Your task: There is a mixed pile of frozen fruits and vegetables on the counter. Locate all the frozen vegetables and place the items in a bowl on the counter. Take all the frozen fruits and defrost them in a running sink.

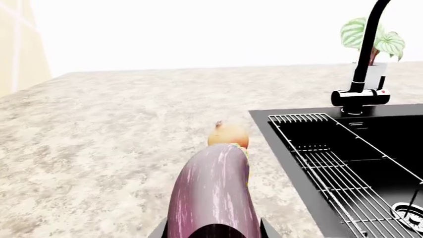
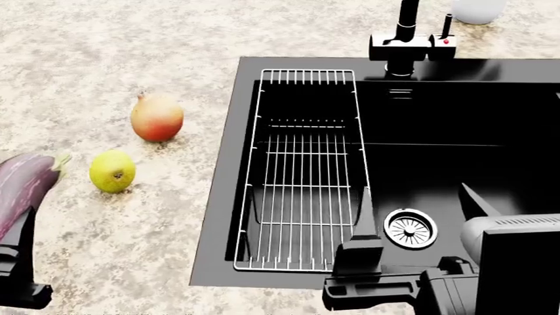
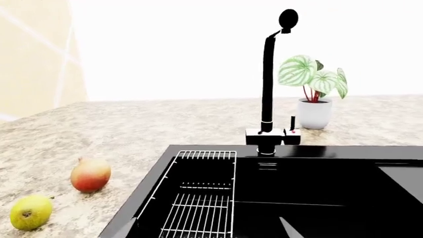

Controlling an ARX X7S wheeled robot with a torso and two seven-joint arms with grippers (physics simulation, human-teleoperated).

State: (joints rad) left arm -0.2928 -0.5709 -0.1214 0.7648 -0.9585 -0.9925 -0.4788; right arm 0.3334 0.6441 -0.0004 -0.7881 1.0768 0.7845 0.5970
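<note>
The pinkish-purple eggplant (image 1: 211,193) is lifted off the counter (image 1: 119,129), and my left gripper (image 1: 213,233) is shut on its thick end. In the head view it shows at the far left as the eggplant (image 2: 22,187), above the left gripper (image 2: 18,272). The small yellow pear (image 2: 112,171) and the rounder red-and-yellow fruit (image 2: 157,118) lie on the counter just left of the black sink (image 2: 437,125). My right gripper (image 2: 418,226) hangs open over the sink basin, nothing between its fingers. The bowl is out of view.
A wire rack (image 2: 302,170) lies in the sink's left part, with a round drain (image 2: 410,228) beside it. The tall black faucet (image 3: 268,99) stands behind the basin, and no water shows. A white plant pot (image 3: 314,113) sits behind it.
</note>
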